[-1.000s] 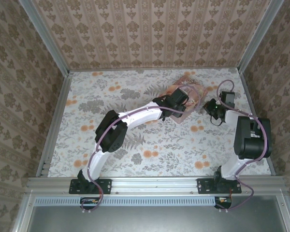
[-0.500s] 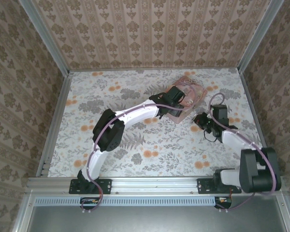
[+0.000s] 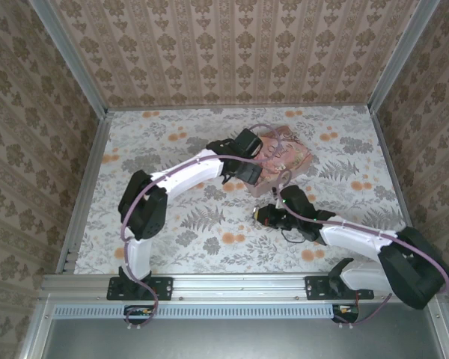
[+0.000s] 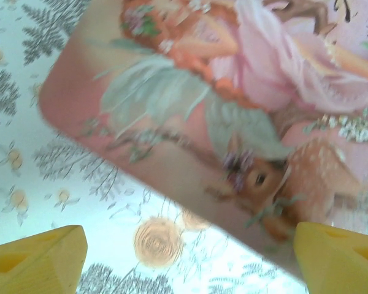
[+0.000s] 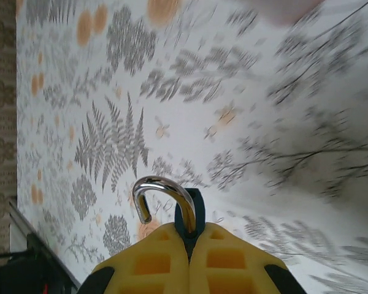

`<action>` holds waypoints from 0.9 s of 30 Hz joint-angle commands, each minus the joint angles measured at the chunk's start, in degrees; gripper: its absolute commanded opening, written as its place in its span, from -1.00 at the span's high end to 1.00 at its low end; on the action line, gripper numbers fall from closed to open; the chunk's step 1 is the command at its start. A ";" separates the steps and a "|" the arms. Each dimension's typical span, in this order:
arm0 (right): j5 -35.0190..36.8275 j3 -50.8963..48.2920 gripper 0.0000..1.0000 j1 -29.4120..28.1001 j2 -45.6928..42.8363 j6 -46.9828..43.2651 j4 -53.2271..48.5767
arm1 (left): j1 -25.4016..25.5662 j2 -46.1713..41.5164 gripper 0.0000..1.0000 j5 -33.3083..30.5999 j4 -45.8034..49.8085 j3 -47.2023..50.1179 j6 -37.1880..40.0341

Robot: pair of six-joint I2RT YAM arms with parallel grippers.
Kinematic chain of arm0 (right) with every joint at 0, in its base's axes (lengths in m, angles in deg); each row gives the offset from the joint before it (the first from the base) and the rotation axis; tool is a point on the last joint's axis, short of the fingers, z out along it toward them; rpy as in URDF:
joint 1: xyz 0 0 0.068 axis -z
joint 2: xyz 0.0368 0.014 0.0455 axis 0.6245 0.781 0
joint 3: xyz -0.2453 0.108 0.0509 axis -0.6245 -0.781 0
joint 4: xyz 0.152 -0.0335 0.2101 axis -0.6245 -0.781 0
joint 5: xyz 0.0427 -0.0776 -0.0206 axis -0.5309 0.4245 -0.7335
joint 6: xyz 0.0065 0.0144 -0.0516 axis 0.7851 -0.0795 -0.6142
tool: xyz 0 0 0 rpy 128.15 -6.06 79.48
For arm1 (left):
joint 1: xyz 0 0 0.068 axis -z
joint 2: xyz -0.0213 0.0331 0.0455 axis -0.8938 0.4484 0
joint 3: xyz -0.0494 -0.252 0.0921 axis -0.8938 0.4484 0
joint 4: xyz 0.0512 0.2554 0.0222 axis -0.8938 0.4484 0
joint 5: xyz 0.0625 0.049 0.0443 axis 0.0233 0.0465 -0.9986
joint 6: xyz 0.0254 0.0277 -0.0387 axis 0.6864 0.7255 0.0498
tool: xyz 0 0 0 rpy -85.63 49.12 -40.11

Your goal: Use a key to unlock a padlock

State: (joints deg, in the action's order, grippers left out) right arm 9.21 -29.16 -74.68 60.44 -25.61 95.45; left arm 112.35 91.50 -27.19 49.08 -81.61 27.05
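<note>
**Right claw has the lock, left claw is spread at the tin**

Right claw (image 5: 189,237) is pressed together on the padlock (image 5: 187,211) body. The shackle sticks out ahead, clear of the surface (image 5: 245,135), probably to keep it free to swing. One shackle end looks loose, so it may be unlocked; can't confirm. Left claw (image 4: 190,257) is spread wide and empty, just short of the pink tin (image 4: 233,110). Key not spotted. The overhead view gives the layout, with the right claw (image 3: 263,215) near the tin (image 3: 288,153), but the lock is too small to see there.

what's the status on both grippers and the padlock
Left gripper open above the pink tin, holding nothing. Right gripper shut on the padlock, one shackle end free, looks unlocked. Tin apart from the padlock.
</note>
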 commanded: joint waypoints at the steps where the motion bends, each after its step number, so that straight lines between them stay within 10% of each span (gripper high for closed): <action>1: 2.10 -0.90 1.00 -1.28 4.36 3.55 8.88 | -0.81 -7.56 -0.82 1.68 1.34 2.80 -3.03; 13: 2.38 -3.61 0.94 0.45 10.13 2.31 11.78 | -5.89 -26.21 -0.92 5.60 -4.33 18.20 -9.95; 20: 1.25 -6.26 -0.15 5.84 3.28 0.83 5.94 | -8.63 -31.77 -0.96 7.01 -5.68 23.98 -12.08; 27: -0.73 -1.92 -0.74 13.89 -15.46 -4.97 -13.38 | -12.49 -38.89 -1.00 4.99 -4.42 27.90 -12.26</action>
State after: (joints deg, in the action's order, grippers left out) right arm 9.76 -34.36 -63.16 50.74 -26.77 93.31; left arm 101.32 56.29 -21.03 44.44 -54.92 15.82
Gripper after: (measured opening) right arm 0.855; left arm 0.999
